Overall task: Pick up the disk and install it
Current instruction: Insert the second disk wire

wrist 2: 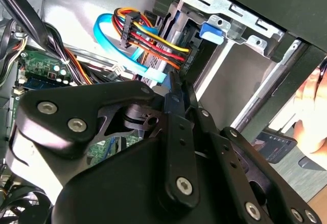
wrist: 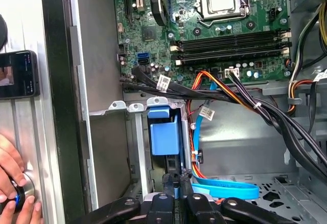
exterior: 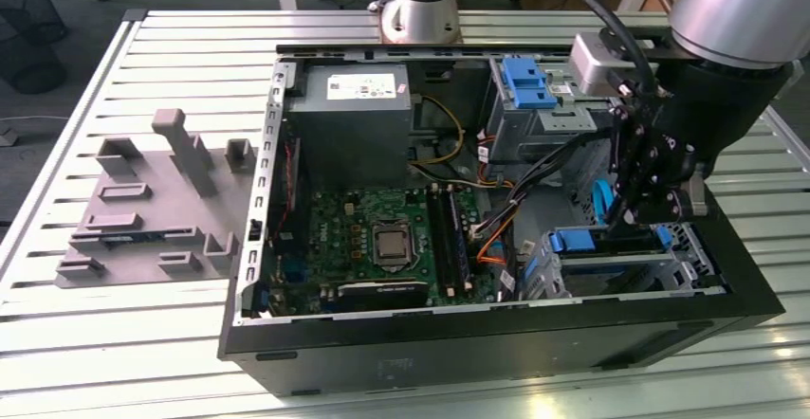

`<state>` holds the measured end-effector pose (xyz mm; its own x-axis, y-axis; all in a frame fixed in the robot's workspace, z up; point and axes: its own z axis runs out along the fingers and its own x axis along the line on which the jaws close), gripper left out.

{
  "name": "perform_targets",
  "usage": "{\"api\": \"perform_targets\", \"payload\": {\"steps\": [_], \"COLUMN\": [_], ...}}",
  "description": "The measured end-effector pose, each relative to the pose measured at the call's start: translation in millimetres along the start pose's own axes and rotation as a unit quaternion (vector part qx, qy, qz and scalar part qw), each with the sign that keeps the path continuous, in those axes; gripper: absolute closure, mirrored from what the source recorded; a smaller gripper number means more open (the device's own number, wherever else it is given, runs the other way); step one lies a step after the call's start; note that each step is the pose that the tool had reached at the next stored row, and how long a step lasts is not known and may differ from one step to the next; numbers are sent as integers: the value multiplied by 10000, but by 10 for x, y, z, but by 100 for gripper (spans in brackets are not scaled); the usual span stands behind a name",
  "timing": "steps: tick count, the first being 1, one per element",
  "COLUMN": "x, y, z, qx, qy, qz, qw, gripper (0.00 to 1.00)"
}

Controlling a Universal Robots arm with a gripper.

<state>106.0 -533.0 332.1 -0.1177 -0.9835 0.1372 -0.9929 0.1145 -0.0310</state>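
Gripper point(exterior: 639, 212) hangs down into the open computer case point(exterior: 506, 348), over the drive cage point(exterior: 693, 248) at the near corner on the exterior view's right. That position suits seating work, not fetching.

The disk point(exterior: 585, 241) is already standing on edge inside that cage. Its blue carrier frame faces up in the first wrist view point(wrist: 164, 134), probably so the frame rides the cage rails.

In the first wrist view the gripper point(wrist: 177, 180) has its jaws drawn almost together, and something is most likely gripped between them. The tips sit right at the exposed end of the disk, and I cannot tell whether they touch it. Jaws that narrow look set to hold rather than to push. The second wrist view gives the same narrow tips point(wrist 2: 176, 83), just beside a flat blue data cable point(wrist 2: 130, 50).

The cable bundle point(wrist: 225, 89) drapes across the case floor beside the cage, so the straight-down approach likely keeps clear of it.

A bare blue bracket point(exterior: 525, 80) sits on the far cage with no drive in it. The motherboard point(exterior: 379, 239) lies to the exterior view's left of the work. A person's hand point(wrist: 15, 198) rests on a small knob outside the case wall, with a phone point(wrist: 18, 74) nearby on the table.
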Motion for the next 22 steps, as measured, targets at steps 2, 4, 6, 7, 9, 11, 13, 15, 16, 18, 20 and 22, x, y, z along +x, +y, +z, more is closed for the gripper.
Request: {"api": "perform_targets", "payload": {"steps": [2,4,6,7,9,11,13,15,16,18,20,22], "x": [4,7,7,7,8,8,8,10,10,11,10,13], "y": [-2,-3,-4,-4,-4,-4,-6,-6,-6,-7,-12,-18], "z": [3,5,6,6,4,2,-1,-8,-12,-20,-21,-20], "qx": [-3,-5,-7,-9,-15,-20,-25,-29,-30,-32,-34,-37], "qy": [-9,-18,-20,-22,-23,-23,-21,-19,-20,-20,-26,-48], "qz": [10,18,25,26,27,30,33,37,39,42,43,46], "qw": [10000,10000,10000,10000,10000,10000,10000,10000,10000,10000,10000,10000], "gripper": [84,84,84,84,84,84,84,84,84,84,84,84]}}
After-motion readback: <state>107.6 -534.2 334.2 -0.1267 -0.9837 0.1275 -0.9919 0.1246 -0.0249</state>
